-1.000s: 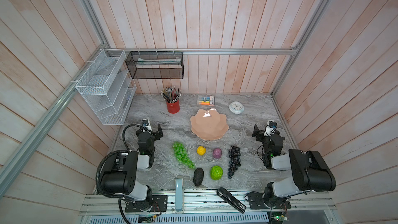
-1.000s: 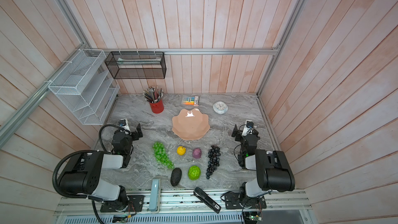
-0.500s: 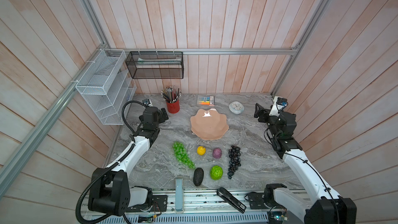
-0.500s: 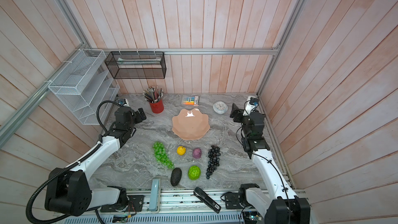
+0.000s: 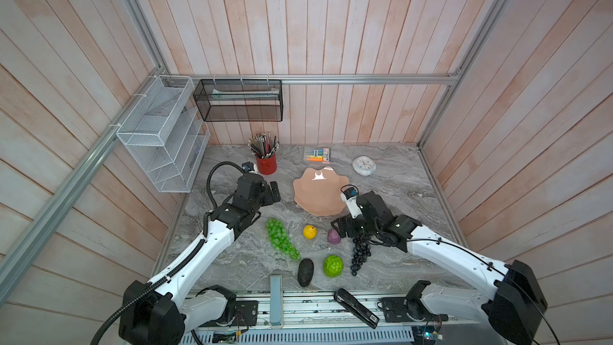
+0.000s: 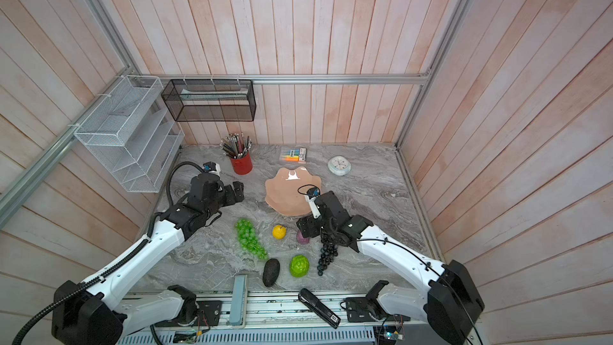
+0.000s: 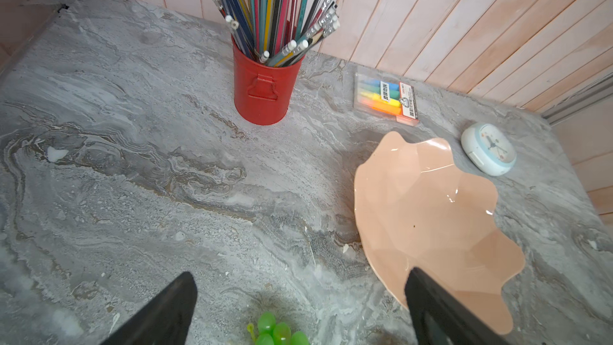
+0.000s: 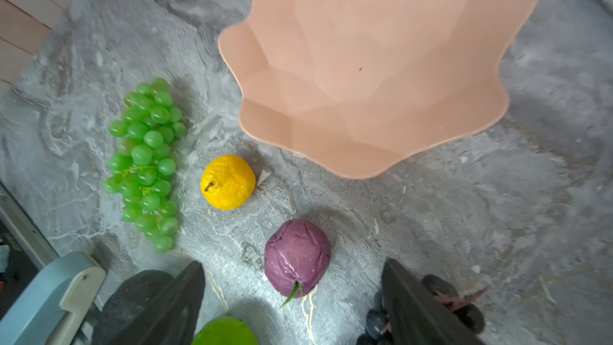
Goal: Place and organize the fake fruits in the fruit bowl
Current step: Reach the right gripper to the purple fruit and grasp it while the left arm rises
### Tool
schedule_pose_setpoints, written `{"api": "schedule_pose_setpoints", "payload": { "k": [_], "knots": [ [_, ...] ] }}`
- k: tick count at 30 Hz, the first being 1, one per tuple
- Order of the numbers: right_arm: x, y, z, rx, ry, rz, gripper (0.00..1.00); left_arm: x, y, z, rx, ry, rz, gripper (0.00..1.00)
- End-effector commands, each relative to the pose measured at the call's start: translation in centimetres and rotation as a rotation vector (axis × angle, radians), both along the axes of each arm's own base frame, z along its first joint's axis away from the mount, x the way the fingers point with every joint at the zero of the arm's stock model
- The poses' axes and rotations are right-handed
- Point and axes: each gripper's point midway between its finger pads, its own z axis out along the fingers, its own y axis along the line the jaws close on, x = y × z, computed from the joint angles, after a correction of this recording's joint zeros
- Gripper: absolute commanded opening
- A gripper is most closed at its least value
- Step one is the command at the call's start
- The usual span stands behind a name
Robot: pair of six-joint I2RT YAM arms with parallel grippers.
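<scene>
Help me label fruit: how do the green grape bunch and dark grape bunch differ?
Colour: the green grape bunch is translucent green, the dark grape bunch near-black. Place: the green one lies leftmost of the fruits, unobstructed; the dark one rightmost, its top partly hidden by the right claw. Both lie on the table, outside the fruit bowl.

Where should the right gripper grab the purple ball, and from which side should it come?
Grip the purple ball across its widest middle, coming straight down from above. It is roundish and lies free on the table, with bare gaps toward the yellow ball and the black grapes for a finger each. The open right gripper hovers over it, likely lined up that way.
</scene>
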Motion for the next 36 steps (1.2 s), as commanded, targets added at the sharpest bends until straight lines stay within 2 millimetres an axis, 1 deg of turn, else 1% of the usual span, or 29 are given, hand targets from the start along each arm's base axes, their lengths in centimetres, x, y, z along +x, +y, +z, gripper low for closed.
{"api": "schedule_pose_setpoints", "payload": {
  "k": [1,3,6,9,12,16,21,24,27,31,34,36],
  "knots": [
    [-0.1,0.2,-1.3,-0.064,0.054,0.031,0.85,0.3,0.6,1.3,-0.010,-0.041,0.041,1.00],
    [-0.1,0.5,-2.5,-0.078,0.079,0.047,0.86,0.4,0.6,1.2,-0.012,-0.044,0.047,1.00],
    [-0.1,1.4,-3.8,-0.067,0.093,0.086,0.86,0.6,0.5,1.0,-0.028,-0.045,0.052,1.00],
    [0.2,1.9,-5.0,-0.081,0.108,0.107,0.85,0.8,0.2,0.8,-0.031,-0.040,0.039,1.00],
    [0.6,2.1,-6.2,-0.108,0.119,0.116,0.84,0.8,0.3,0.8,-0.021,-0.034,0.043,1.00],
    [1.1,2.3,-7.1,-0.131,0.113,0.124,0.82,0.8,0.3,1.2,-0.026,-0.038,0.038,1.00],
    [1.2,2.6,-8.0,-0.143,0.133,0.141,0.75,0.6,0.6,1.3,-0.023,-0.041,0.045,1.00],
    [0.9,2.6,-8.2,-0.138,0.146,0.143,0.68,0.5,0.7,1.2,-0.025,-0.037,0.048,1.00],
    [0.7,2.3,-8.3,-0.143,0.152,0.139,0.65,0.4,0.8,1.3,-0.029,-0.041,0.052,1.00],
    [0.3,2.2,-8.2,-0.138,0.158,0.140,0.56,0.4,0.9,1.4,-0.029,-0.043,0.054,1.00],
    [0.4,2.2,-7.3,-0.126,0.146,0.137,0.52,0.4,0.9,1.4,-0.031,-0.041,0.056,1.00],
    [0.6,2.3,-5.9,-0.114,0.130,0.135,0.49,0.3,1.0,1.4,-0.031,-0.039,0.060,1.00]
  ]
}}
